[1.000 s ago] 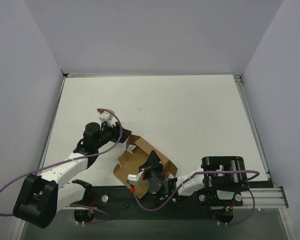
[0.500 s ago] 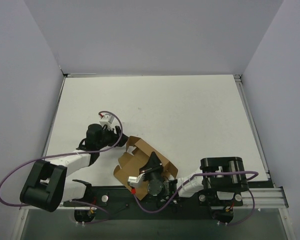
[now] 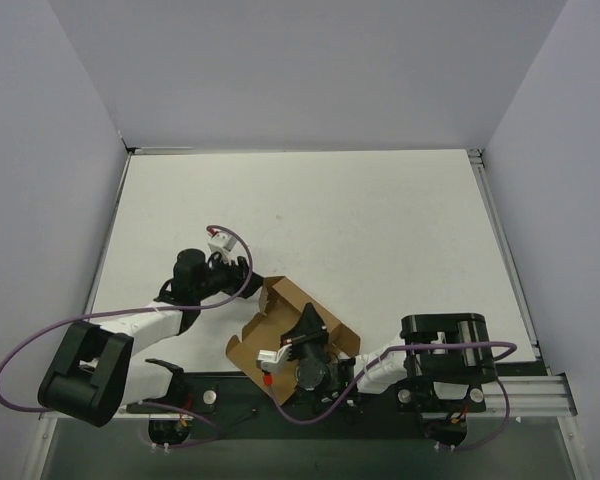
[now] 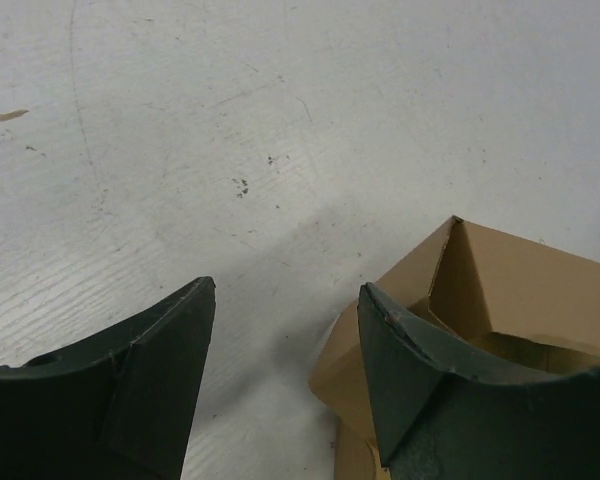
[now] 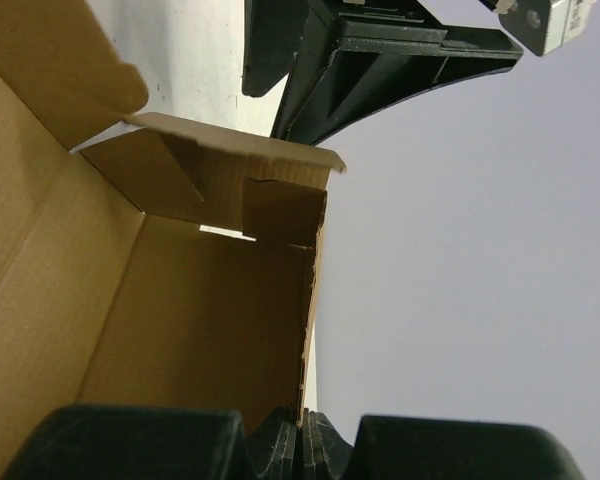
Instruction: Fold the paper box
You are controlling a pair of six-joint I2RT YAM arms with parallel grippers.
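Observation:
The paper box (image 3: 277, 312) is a brown cardboard piece, partly folded up, with raised walls and loose flaps, lying near the front middle of the table. My right gripper (image 3: 306, 327) holds it from the near side. In the right wrist view its jaws (image 5: 302, 428) are shut on the edge of an upright wall of the paper box (image 5: 160, 320). My left gripper (image 3: 245, 273) hovers just left of the box's far corner, open. In the left wrist view, bare table shows between the left gripper's (image 4: 285, 292) jaws, and the box's corner (image 4: 510, 285) lies beside and behind the right finger.
The white table (image 3: 360, 220) is walled in by pale panels on three sides, with a metal rail (image 3: 505, 260) along its right edge. The arm bases and purple cables (image 3: 20, 365) crowd the near edge. Small dark specks (image 4: 242, 185) mark the tabletop.
My left gripper has moved lower, beside the box's far corner, staying open. The box has shifted slightly in the right gripper's hold.

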